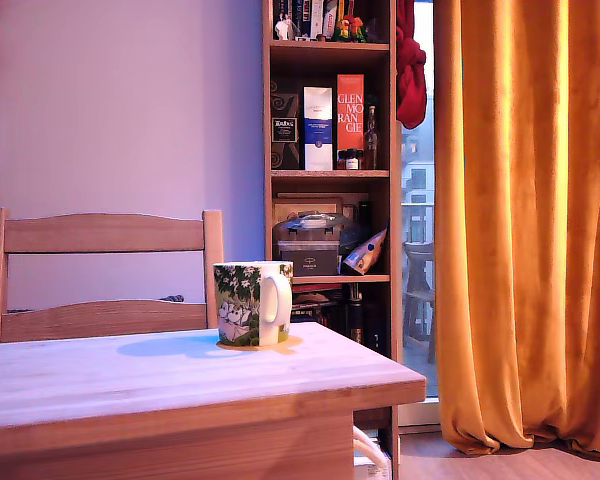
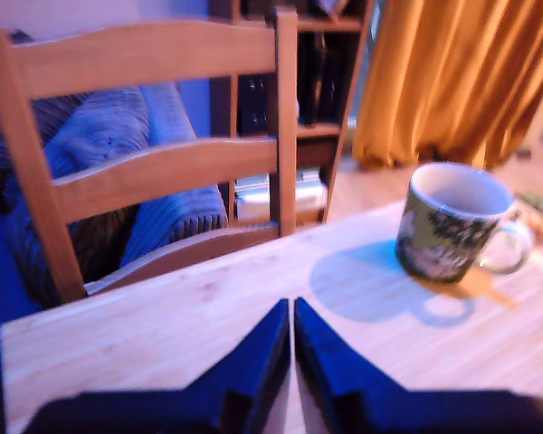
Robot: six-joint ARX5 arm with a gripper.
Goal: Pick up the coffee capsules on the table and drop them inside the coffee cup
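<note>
With no dark blue capsule visible in either view, the dark blue gripper (image 2: 292, 312) hovered over the pale wooden tabletop (image 2: 208, 316), fingers pressed together and empty, while the white foliage-printed ceramic mug (image 2: 448, 221) stood near its far edge; such a pod likely handles light, slippery, best pinched below its rim.

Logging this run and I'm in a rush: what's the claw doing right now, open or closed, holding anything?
Claw: closed, fingertips together, nothing visible between them. It is above the table, apart from the cup.
</note>
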